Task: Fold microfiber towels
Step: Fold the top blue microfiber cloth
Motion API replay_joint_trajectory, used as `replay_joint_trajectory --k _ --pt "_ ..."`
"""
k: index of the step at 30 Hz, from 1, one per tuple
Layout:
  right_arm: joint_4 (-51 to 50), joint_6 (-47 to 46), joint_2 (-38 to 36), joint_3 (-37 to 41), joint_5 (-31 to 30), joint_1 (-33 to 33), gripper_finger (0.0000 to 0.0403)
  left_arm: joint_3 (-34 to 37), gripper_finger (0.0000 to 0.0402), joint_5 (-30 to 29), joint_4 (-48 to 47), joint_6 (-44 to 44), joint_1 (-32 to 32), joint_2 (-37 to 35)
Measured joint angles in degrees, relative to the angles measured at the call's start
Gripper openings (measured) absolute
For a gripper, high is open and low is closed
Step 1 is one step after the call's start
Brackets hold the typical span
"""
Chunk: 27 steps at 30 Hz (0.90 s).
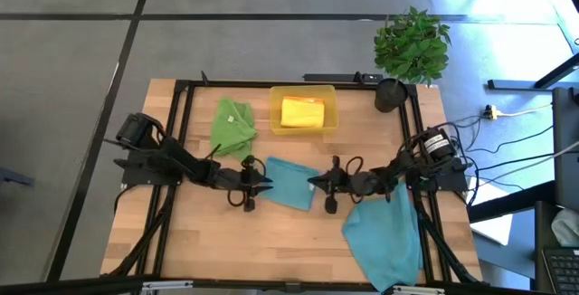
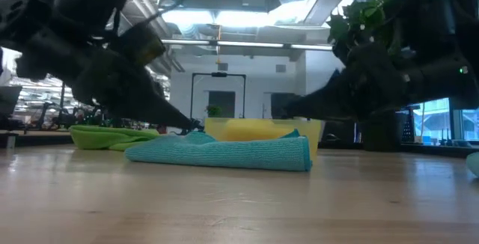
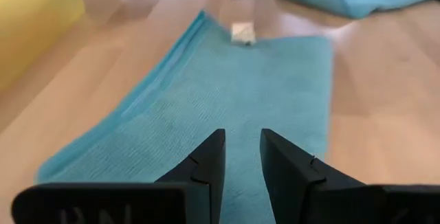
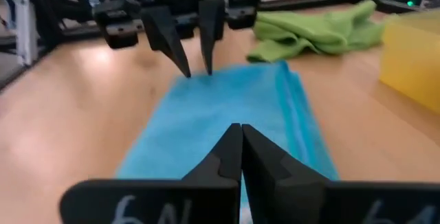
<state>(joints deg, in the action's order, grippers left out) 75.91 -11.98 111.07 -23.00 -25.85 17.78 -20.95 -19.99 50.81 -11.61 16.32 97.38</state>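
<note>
The right gripper (image 1: 316,182) had its fingers (image 4: 237,157) pressed together, tips meeting over the near edge of the folded teal towel (image 1: 291,183); whether any cloth was caught between them could not be told. From the right wrist view, the tips sat right at that towel's end, with the blue cloth running away toward the other arm.

Facing it from across the towel was the left gripper (image 1: 264,183), fingers (image 3: 210,165) a little apart, a narrow gap showing between them. It was poised at the opposite end of the same towel, tips low over the cloth, nothing visibly held. So both arms met nose to nose over the middle of the table (image 1: 199,241), the towel lying flat between them.

Out from there: the towel lay folded into a nearly square rectangle, its layered edge visible in the low view, with a small white tag (image 3: 242,33) at the end nearest the right gripper. Behind it stood the yellow tray (image 1: 327,114) with a yellow towel (image 1: 302,112) inside. Just beside the tray, toward the left arm's side, the green towel (image 1: 232,127) lay crumpled. A second teal towel (image 1: 387,232) was spread loosely under the right arm, near the table's front corner. A potted plant (image 1: 412,46) stood at the far corner.
</note>
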Motion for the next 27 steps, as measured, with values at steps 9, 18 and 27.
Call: replay_joint_trajectory --k 9,18,27 --pt "-4.44 -0.02 0.00 -0.42 0.09 -1.85 0.0009 -0.02 0.0084 -0.08 1.02 -4.60 -3.06 7.44" --pt "-15.77 -7.37 0.00 -1.95 -3.88 -4.05 0.0004 0.07 0.0084 0.30 2.87 -3.87 -2.41 7.65" --pt "-11.93 -6.82 -0.99 -1.95 -7.05 -3.61 0.0012 0.11 0.0084 4.40 3.99 -3.04 -2.28 7.06"
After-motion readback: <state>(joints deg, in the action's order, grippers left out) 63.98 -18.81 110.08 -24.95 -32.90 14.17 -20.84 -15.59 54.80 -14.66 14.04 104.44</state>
